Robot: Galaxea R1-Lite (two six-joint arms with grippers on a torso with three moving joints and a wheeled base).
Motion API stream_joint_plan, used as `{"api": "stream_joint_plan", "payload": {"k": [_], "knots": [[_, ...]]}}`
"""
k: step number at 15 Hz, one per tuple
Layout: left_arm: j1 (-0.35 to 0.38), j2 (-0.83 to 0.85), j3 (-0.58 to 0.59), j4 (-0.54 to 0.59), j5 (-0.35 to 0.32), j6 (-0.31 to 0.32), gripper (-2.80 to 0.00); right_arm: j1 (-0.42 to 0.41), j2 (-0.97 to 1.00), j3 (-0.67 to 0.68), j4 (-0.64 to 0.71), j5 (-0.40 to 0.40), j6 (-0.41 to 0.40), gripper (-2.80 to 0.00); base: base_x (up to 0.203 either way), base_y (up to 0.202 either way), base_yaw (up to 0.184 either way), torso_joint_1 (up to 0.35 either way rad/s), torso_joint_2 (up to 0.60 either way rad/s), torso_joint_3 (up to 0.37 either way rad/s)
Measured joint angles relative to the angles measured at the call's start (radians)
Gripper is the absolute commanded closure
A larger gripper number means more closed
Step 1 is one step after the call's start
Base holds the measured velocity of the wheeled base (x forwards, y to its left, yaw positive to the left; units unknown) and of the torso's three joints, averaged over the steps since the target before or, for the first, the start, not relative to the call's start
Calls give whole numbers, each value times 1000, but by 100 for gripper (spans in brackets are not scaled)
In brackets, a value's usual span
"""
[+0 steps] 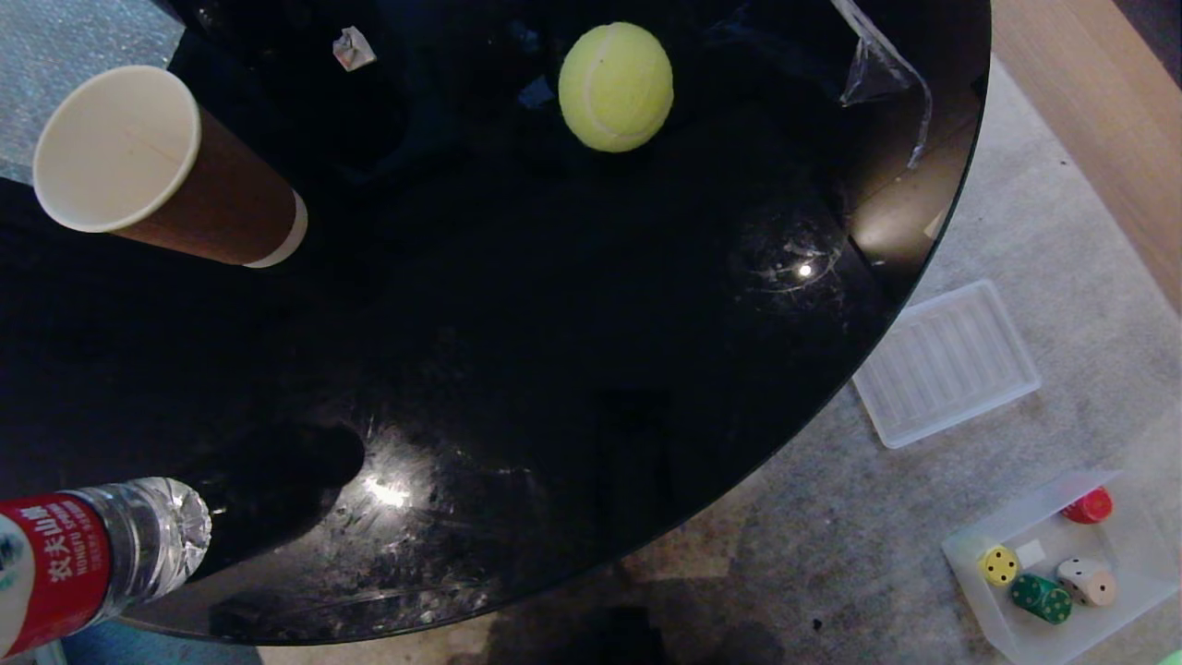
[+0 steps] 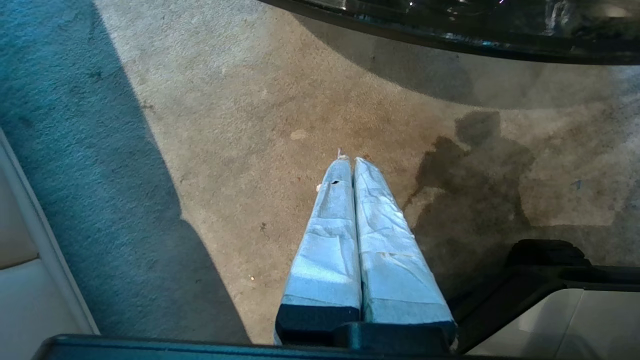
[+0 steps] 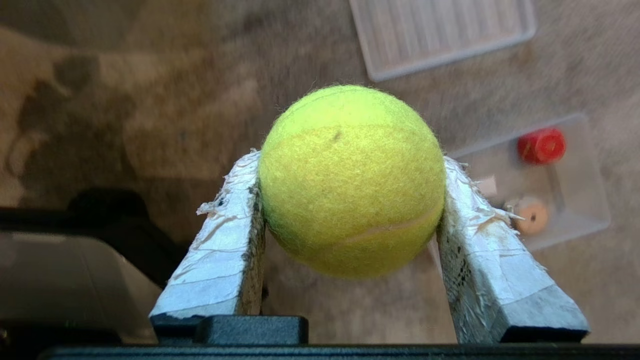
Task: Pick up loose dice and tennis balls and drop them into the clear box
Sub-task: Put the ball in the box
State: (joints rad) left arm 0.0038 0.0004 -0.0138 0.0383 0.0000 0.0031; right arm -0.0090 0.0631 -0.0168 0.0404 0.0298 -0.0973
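Right now your left gripper (image 2: pixel 352 162) hangs over the carpet (image 2: pixel 250 150) just off the table's (image 2: pixel 450 35) edge, its fingers pressed together on nothing. On the table, a cup (image 1: pixel 157 166) lies well left of a loose ball (image 1: pixel 616 86). Off the table's right edge you see the lid (image 1: pixel 946 363), and past it the box (image 1: pixel 1145 573) on the floor, with yellow (image 1: pixel 998 564), green (image 1: pixel 1042 598), beige (image 1: pixel 1088 581) and red (image 1: pixel 1088 505) dice inside. Your right gripper (image 3: pixel 350 185) is clamped about half open on a second ball (image 3: pixel 351 180), in the air near the box.
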Motion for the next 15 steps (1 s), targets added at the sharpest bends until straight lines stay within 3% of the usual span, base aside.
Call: {"api": "stream_joint_plan", "payload": {"k": [15], "knots": [[0,0,1,0,0,-1,0,4,-66,1,5,-3,19,0,0,0,0,0,0,0]]}}
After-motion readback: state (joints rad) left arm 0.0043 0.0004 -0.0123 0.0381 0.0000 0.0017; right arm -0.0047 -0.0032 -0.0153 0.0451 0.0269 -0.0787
